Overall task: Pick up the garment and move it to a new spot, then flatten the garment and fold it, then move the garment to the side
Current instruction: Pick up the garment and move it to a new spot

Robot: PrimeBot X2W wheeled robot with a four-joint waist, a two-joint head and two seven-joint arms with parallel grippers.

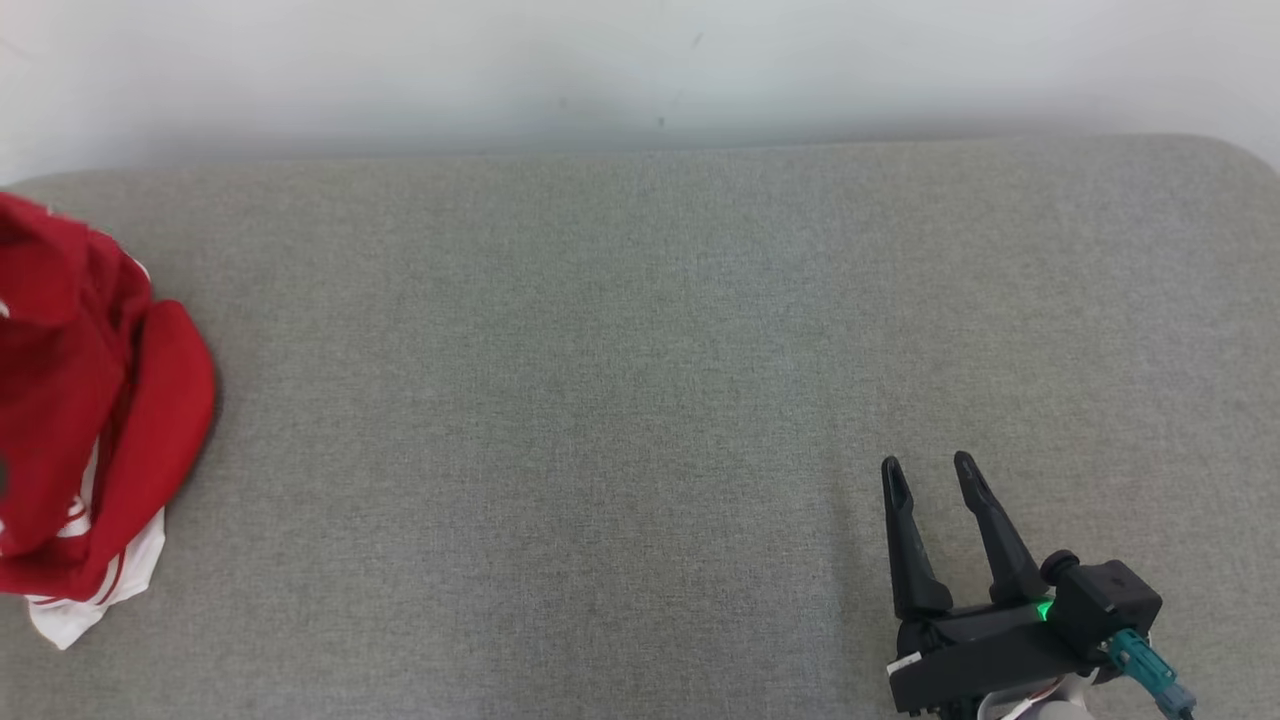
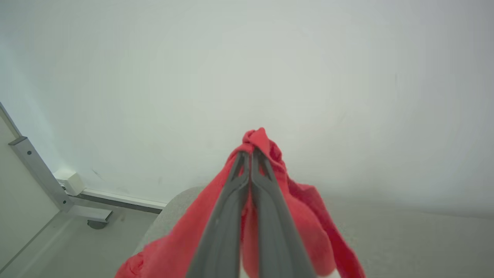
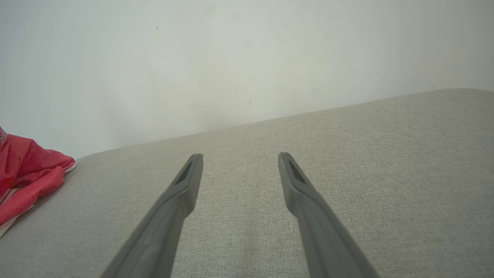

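Red garment with white trim hangs bunched from the left gripper. Its fingers are pinched together on a fold at their tips, likely so the cloth lifts free for carrying. The lower hem seems to touch the grey cushion. Well off to that gripper's right, the right gripper hovers spread wide and empty, probably waiting to help flatten.

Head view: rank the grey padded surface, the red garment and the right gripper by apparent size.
1. grey padded surface
2. red garment, cropped at the left edge
3. right gripper, smaller as seen, though nearer the camera and cropped below
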